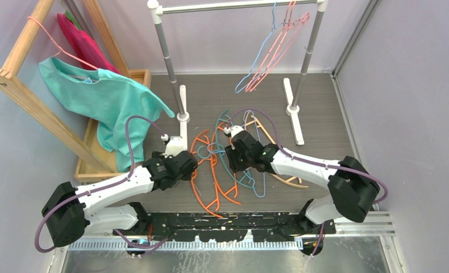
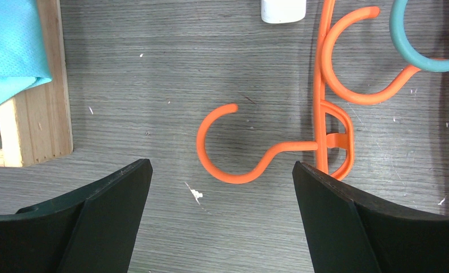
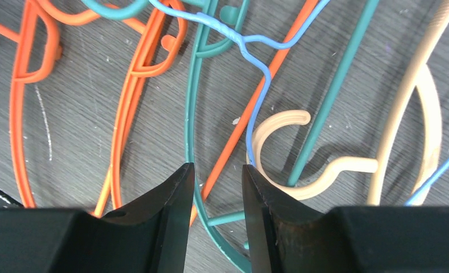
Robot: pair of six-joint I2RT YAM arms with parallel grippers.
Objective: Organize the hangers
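Note:
A tangle of hangers (image 1: 225, 162) lies on the grey table: orange (image 1: 202, 170), teal (image 1: 242, 173), a tan one (image 1: 287, 181) and a light-blue wire one (image 3: 256, 62). Pink and light-blue wire hangers (image 1: 273, 48) hang on the rack's rail. My left gripper (image 1: 186, 165) is wide open and empty; in its wrist view (image 2: 222, 170) an orange hanger's hook (image 2: 228, 170) lies just ahead between the fingertips. My right gripper (image 1: 232, 157) is over the pile, jaws a narrow gap apart (image 3: 218, 168), with a teal hanger's frame (image 3: 191, 125) and an orange bar (image 3: 239, 136) lying under the gap. The tan hook (image 3: 302, 182) is beside the right finger.
A clothes rack (image 1: 239, 7) stands at the back on two white feet (image 1: 183, 111) (image 1: 294, 111). A wooden frame (image 1: 23, 85) at left carries a teal shirt (image 1: 108, 96) on a pink wire hanger, over a wooden tray (image 1: 88, 156). Walls close both sides.

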